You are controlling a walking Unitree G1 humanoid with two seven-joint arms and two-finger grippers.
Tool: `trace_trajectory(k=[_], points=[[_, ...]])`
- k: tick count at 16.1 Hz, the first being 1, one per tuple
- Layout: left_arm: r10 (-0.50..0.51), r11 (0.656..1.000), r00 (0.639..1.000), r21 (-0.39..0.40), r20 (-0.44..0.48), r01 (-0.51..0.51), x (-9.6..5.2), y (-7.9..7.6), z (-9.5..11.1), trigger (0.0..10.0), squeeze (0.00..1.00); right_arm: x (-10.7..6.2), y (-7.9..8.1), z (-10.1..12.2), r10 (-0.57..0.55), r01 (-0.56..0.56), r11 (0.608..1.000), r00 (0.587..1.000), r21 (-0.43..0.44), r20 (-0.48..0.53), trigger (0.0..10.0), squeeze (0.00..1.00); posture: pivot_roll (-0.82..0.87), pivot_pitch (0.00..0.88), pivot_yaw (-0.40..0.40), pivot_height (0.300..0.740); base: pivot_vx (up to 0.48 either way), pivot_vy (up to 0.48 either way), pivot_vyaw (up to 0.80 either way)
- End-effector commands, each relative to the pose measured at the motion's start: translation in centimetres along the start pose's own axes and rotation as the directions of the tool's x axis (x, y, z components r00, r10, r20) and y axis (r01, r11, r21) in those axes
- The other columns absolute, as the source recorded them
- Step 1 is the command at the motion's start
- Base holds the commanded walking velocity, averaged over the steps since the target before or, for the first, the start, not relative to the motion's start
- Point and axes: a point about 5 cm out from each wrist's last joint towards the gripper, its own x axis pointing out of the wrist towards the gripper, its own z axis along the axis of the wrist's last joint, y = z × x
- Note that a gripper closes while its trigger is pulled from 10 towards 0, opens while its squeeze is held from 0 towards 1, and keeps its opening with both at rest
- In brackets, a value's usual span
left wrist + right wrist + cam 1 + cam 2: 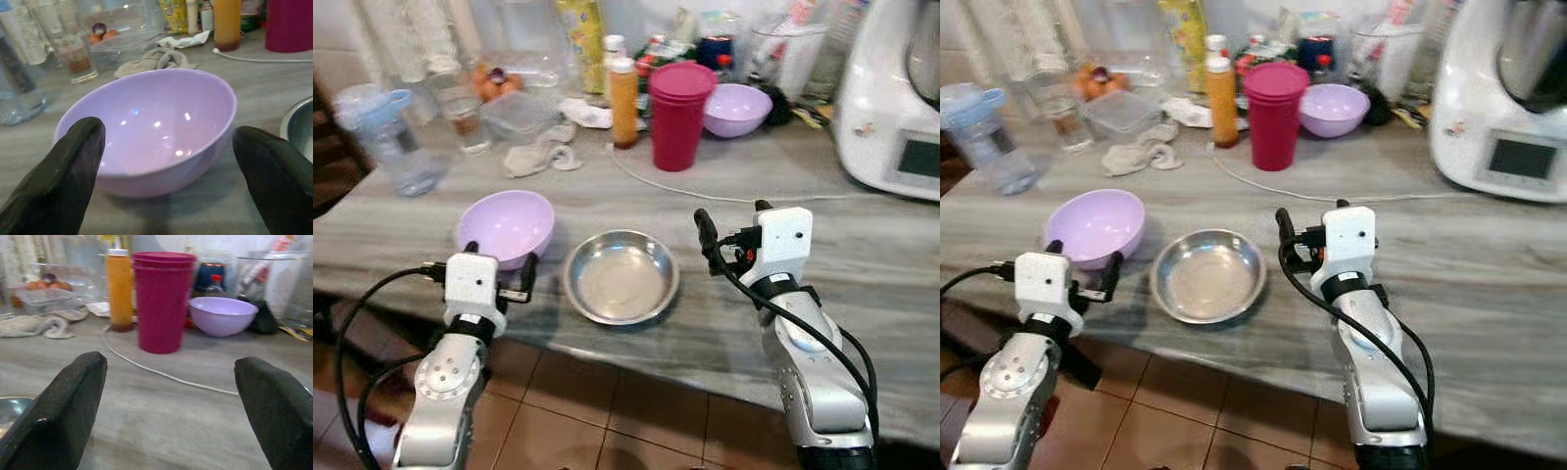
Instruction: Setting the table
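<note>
A lilac bowl [506, 225] stands near the front edge of the grey counter [862, 255], with a steel bowl [621, 277] just to its right. My left gripper [497, 262] is open at the lilac bowl's [151, 122] near side, one finger [73, 161] on each flank, holding nothing. My right gripper [734, 220] hovers open to the right of the steel bowl, facing a stack of magenta cups [163, 301] and a second lilac bowl [222, 316] at the back.
A white kitchen machine [891, 98] fills the back right, and its white cable [705, 191] runs across the counter. An orange bottle [624, 102], a clear container [519, 110], a cloth [543, 152], a glass [460, 113] and a water jug [391, 137] crowd the back left.
</note>
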Motion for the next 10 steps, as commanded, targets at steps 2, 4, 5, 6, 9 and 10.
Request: trace_trajectory(k=[2,4,5,6,9,10], points=[[0.012,1.000,1.000,0.005,-0.001,-0.012,0.27,0.05,0.29,10.0,0.00,0.04,-0.11,0.45,-0.007,0.006,1.000,1.000,0.010,0.018,10.0,0.00,-0.16,0.082,0.069,0.740,0.000,0.000,-0.25],[0.010,1.000,1.000,0.004,-0.008,-0.010,0.28,-0.11,0.22,10.0,0.00,0.05,-0.08,0.43,-0.007,0.007,1.000,1.000,0.010,0.017,10.0,0.00,-0.16,0.083,0.069,0.740,0.000,0.000,0.00],[0.010,1.000,1.000,0.003,-0.011,-0.010,0.27,-0.14,0.20,10.0,0.00,0.05,-0.10,0.43,-0.007,0.007,1.000,1.000,0.009,0.016,10.0,0.00,-0.16,0.083,0.068,0.740,0.000,0.000,0.00],[0.012,1.000,1.000,0.004,-0.010,-0.012,0.26,-0.12,0.19,10.0,0.00,0.05,-0.13,0.41,-0.009,0.009,1.000,1.000,0.009,0.016,10.0,0.00,-0.16,0.083,0.068,0.740,0.000,0.000,0.00],[0.012,1.000,1.000,0.001,-0.012,-0.012,0.37,-0.18,0.20,10.0,0.00,0.17,-0.32,0.38,-0.017,0.017,1.000,1.000,0.005,0.015,10.0,0.00,-0.16,0.084,0.066,0.740,0.000,0.000,0.00],[0.011,1.000,1.000,0.000,-0.012,-0.011,0.41,-0.20,0.22,10.0,0.00,0.21,-0.37,0.36,-0.019,0.019,1.000,1.000,0.005,0.014,10.0,0.00,-0.16,0.083,0.065,0.740,0.000,0.000,0.00]])
